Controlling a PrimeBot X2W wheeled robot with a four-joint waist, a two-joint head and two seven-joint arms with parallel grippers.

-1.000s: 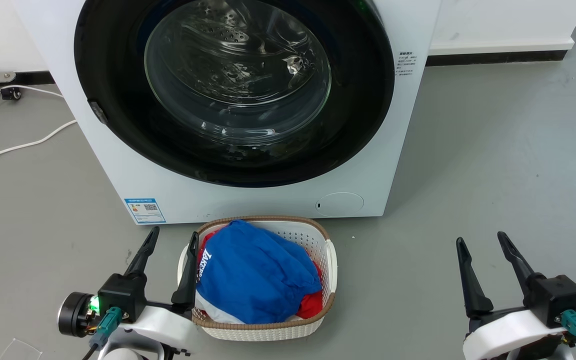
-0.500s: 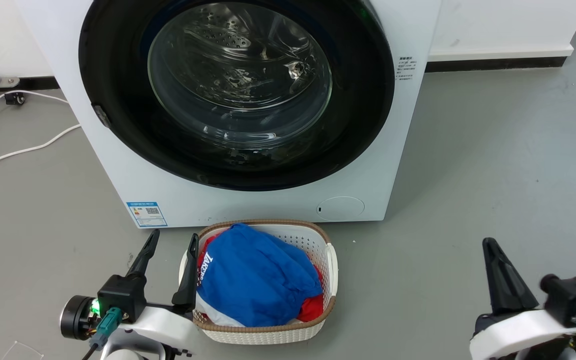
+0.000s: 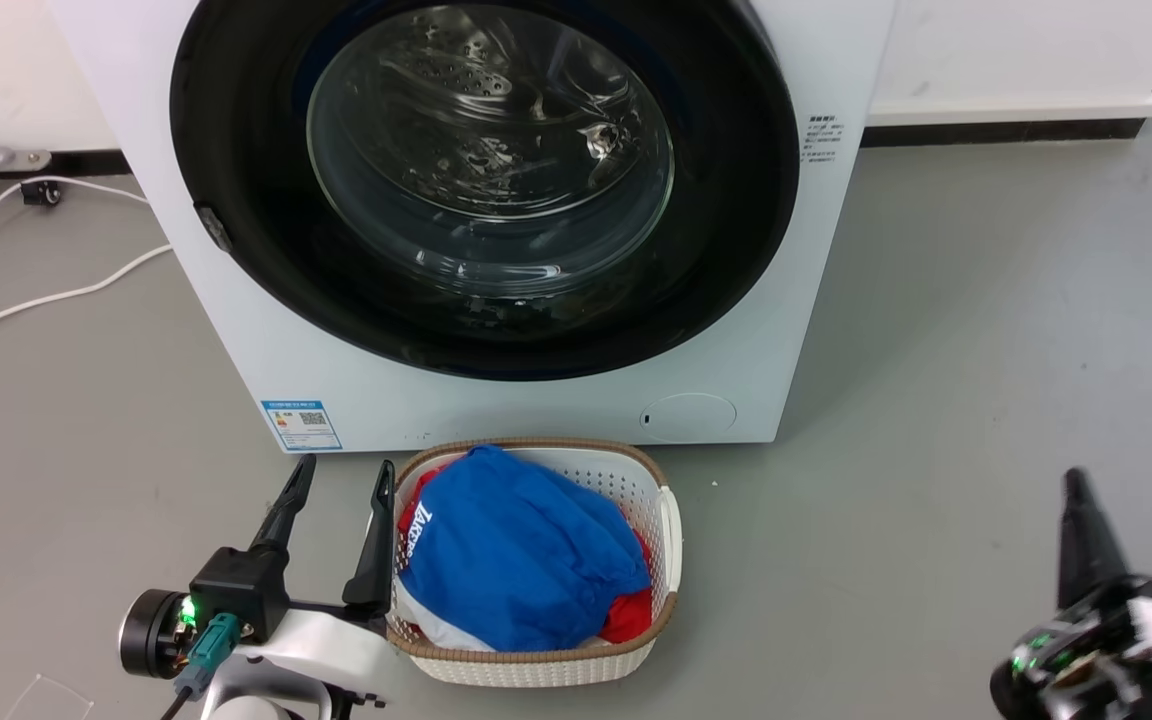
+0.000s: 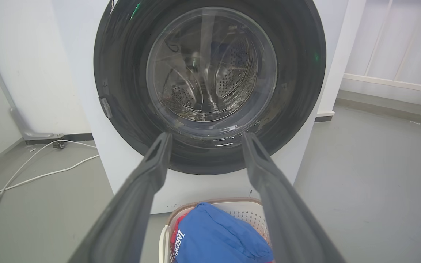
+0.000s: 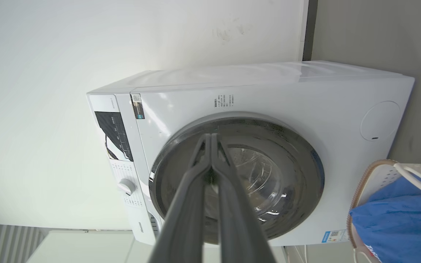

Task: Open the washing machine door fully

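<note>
The white washing machine (image 3: 536,400) is standing on the grey floor, facing the robot. The washing machine door (image 3: 486,180) is sitting flush in the machine's front, with no gap showing around its black ring. So I judge that none of the opening is done: reaching, gripping and swinging it wide are all remaining. A white laundry basket (image 3: 671,540) is sitting on the floor just before the machine. The left end effector (image 3: 348,465) is hovering low beside the basket, its 2 fingers apart and holding nothing. The right end effector (image 5: 209,138) is pointing toward the door, well apart from it, its fingers pressed together on nothing. A small grey tab (image 3: 213,227) on the door's left rim is probably marking where to pull.
</note>
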